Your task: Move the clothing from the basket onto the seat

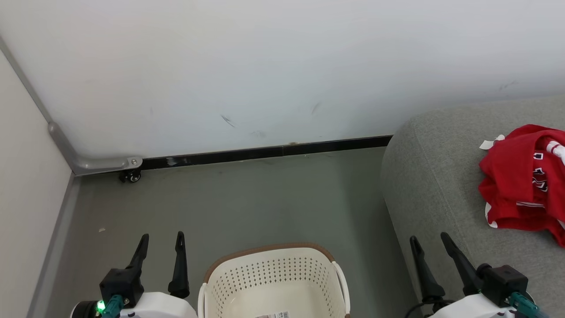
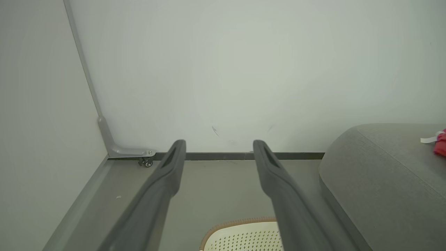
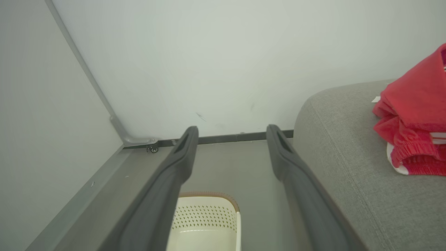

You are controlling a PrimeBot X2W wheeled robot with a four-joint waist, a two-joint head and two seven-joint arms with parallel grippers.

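Clothing (image 1: pixel 521 185): bright red fabric garments with white stripes and tags; I saw them heaped on the seat, at my right.
Seat (image 1: pixel 432 194): large, rounded, light grey woven upholstery, just right of the basket.
Basket (image 1: pixel 269 271): cream-white perforated plastic with a brown rim; it stood on the grey floor (image 1: pixel 247 198) between my claws.
Left claw (image 1: pixel 161 236): fingers spread wide, pinching nothing, beside the basket.
Right claw (image 1: pixel 428 237): fingers spread wide, pinching nothing, by the seat's edge.
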